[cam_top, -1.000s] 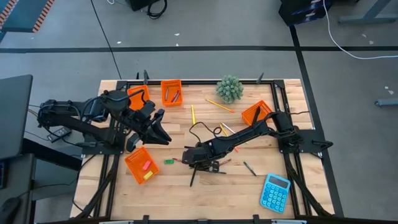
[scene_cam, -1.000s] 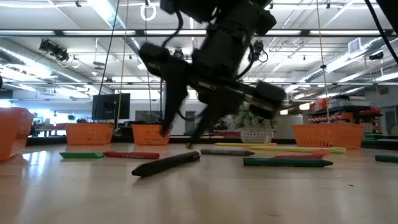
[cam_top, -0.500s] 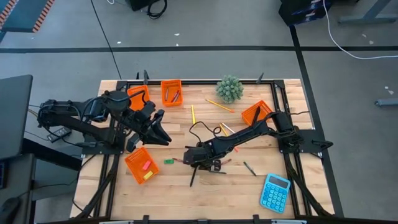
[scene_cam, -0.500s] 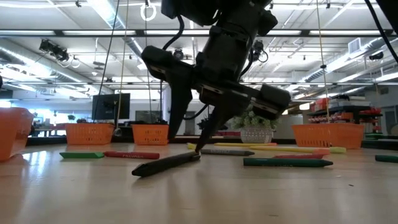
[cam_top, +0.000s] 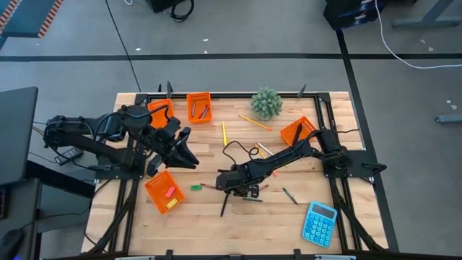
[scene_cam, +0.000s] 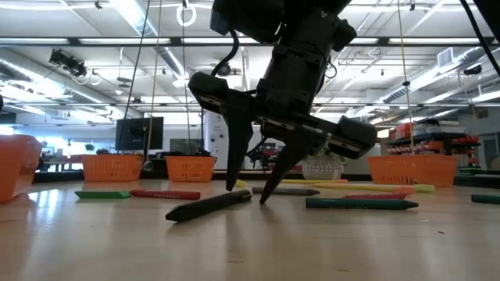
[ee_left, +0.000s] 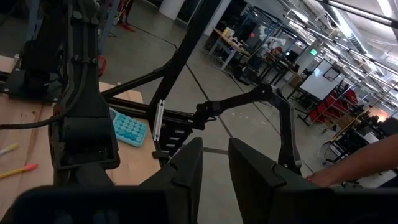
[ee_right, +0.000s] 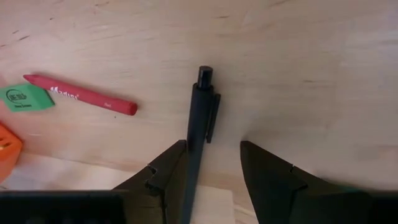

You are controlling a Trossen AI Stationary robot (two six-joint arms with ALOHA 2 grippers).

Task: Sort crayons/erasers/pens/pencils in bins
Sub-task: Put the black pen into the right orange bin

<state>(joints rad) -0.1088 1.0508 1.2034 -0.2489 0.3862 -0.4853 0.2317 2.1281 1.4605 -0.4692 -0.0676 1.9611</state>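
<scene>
You are partway through the sort, judging by how things lie, taking the blue calculator [cam_top: 319, 223] at the near right corner of the tabletop [cam_top: 209, 224] as your fixed mark. Farthest to its left, the near-left bin [cam_top: 164, 192] already holds what look like a pink and a yellow eraser, and the right one of two far bins [cam_top: 199, 107] well up and to the left of the calculator shows dark sticks inside, though you cannot tell just what they are. The left hand [cam_top: 189, 160] waits above the near-left bin, well left of the calculator; its wrist view shows its fingers a narrow gap apart with nothing between them. Still loose, left of the calculator, are a green eraser [ee_right: 26, 98], a red crayon [ee_right: 81, 95] and the black pen [ee_right: 200, 118]. The right hand [cam_top: 232, 189] is down at the pen, its fingers [ee_right: 272, 176] spread, one on each side of the barrel and not yet pinching it. The pen lies flat, its long axis running from the far middle toward the near left edge, clip end farther from the hand. Nearer the calculator a dark stick [cam_top: 289, 195] lies loose, and yellow pencils [cam_top: 255, 122] remain up beyond it, beside the right-hand bin [cam_top: 298, 131]. Most of the sticks are left to do.
</scene>
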